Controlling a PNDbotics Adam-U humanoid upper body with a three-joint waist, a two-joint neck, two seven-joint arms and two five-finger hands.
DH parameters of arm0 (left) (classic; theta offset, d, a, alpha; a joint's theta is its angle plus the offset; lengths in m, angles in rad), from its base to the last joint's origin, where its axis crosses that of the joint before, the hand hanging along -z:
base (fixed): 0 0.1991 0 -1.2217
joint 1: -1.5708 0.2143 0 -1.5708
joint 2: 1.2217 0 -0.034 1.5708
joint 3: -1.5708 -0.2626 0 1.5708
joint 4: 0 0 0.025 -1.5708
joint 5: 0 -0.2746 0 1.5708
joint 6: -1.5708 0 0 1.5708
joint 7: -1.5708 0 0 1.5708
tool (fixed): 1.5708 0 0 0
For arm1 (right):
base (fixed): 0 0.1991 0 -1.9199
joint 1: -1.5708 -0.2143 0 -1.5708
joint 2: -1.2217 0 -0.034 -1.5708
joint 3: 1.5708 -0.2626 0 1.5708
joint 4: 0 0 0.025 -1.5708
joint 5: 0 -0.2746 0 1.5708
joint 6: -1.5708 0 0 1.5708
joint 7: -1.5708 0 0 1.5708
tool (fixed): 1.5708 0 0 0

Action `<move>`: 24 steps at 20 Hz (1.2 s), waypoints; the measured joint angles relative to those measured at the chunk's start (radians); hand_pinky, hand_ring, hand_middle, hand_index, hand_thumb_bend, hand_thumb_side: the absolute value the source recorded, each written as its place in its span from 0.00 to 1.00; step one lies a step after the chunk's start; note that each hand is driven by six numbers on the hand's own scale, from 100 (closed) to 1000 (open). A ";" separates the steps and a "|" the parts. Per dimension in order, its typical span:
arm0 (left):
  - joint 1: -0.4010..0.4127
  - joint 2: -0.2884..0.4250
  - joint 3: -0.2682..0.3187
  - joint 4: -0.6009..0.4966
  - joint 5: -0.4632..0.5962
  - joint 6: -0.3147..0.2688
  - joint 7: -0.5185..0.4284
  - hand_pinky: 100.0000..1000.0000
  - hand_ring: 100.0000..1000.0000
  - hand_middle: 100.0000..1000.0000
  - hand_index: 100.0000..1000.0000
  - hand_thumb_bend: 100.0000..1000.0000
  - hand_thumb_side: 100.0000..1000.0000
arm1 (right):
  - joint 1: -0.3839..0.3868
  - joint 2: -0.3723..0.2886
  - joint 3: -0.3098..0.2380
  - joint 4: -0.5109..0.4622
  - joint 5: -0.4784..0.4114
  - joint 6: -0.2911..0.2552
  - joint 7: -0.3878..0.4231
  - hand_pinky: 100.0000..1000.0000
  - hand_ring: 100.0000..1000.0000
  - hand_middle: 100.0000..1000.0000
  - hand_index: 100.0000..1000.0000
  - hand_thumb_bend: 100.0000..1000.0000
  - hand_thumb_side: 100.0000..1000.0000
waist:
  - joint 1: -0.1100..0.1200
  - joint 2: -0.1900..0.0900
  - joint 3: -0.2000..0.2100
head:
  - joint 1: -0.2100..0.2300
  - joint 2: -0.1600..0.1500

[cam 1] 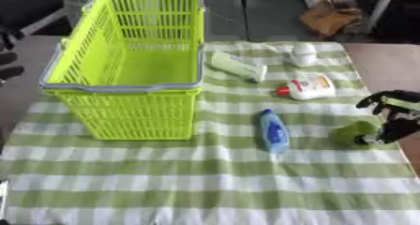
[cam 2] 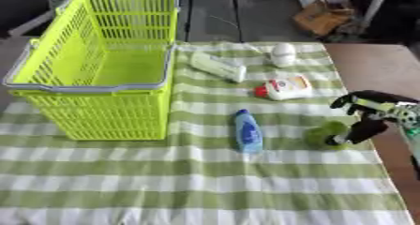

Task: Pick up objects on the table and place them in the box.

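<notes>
My right hand (cam 2: 371,110) comes in from the right edge and hangs over a small round green object (cam 2: 326,134) on the striped cloth. The fingers arch above the object and the thumb reaches down against its right side, without closing round it. A blue bottle (cam 1: 273,130) lies in the middle of the cloth. Further back lie a white bottle with a red cap and orange label (cam 1: 307,87), a pale green tube (cam 1: 237,65) and a white ball (cam 1: 303,54). The lime-green basket (cam 1: 123,86) stands at the left with nothing in it. My left hand's fingertips show at the left edge.
The green-and-white striped cloth (cam 1: 205,182) covers the table. Bare brown table (cam 2: 373,64) shows past the cloth's right edge. A brown bag (cam 1: 330,17) and furniture legs stand on the floor behind.
</notes>
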 measured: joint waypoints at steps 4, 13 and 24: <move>0.000 0.000 0.000 0.000 0.000 0.000 0.000 0.66 0.69 0.65 0.72 0.24 0.94 | 0.000 0.001 0.003 0.008 -0.002 -0.003 0.006 0.67 0.79 0.85 0.89 0.62 0.30 | 0.000 0.000 0.000 | 0.000 0.000; 0.000 0.000 0.000 0.000 0.000 -0.001 -0.001 0.67 0.69 0.65 0.72 0.24 0.94 | 0.000 0.009 0.020 0.021 -0.004 -0.016 0.031 0.66 0.77 0.83 0.88 0.62 0.29 | 0.000 0.000 0.002 | 0.000 0.000; 0.000 0.000 0.000 0.000 0.000 -0.003 -0.005 0.67 0.69 0.65 0.72 0.24 0.94 | -0.011 0.018 0.049 0.050 0.017 -0.036 0.060 0.59 0.73 0.79 0.85 0.57 0.27 | 0.002 0.001 0.010 | 0.000 0.000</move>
